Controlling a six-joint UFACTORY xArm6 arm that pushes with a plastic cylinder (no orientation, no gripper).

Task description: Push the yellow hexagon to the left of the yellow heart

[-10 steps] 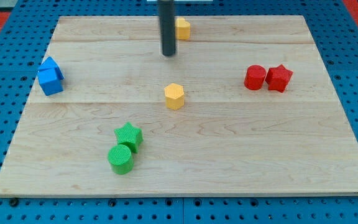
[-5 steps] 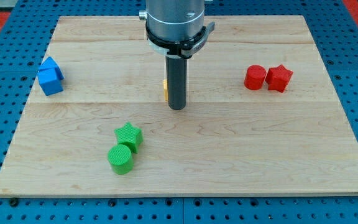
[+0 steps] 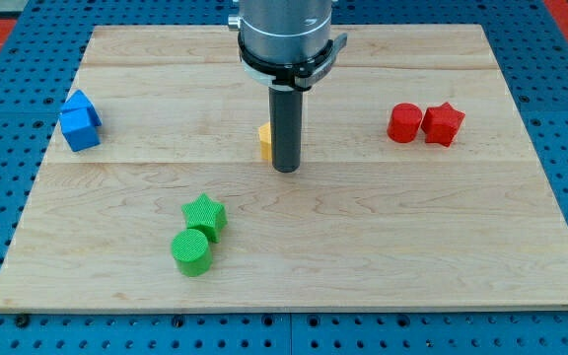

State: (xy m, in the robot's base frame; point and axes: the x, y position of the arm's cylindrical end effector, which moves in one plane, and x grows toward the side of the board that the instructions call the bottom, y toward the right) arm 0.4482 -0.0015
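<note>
The yellow hexagon (image 3: 264, 142) lies near the board's middle, mostly hidden behind the dark rod; only its left edge shows. My tip (image 3: 285, 169) rests on the board right in front of the hexagon, at its right-bottom side, touching or nearly touching it. The yellow heart is hidden behind the arm's grey body at the view's top.
Two blue blocks (image 3: 80, 120) sit together at the view's left. A red cylinder (image 3: 404, 122) and a red star (image 3: 443, 123) sit side by side at the right. A green star (image 3: 204, 214) and a green cylinder (image 3: 191, 252) sit at the bottom left of centre.
The rod came down the view from beside the yellow heart to just in front of the yellow hexagon, then shifted slightly right. The hexagon has barely moved.
</note>
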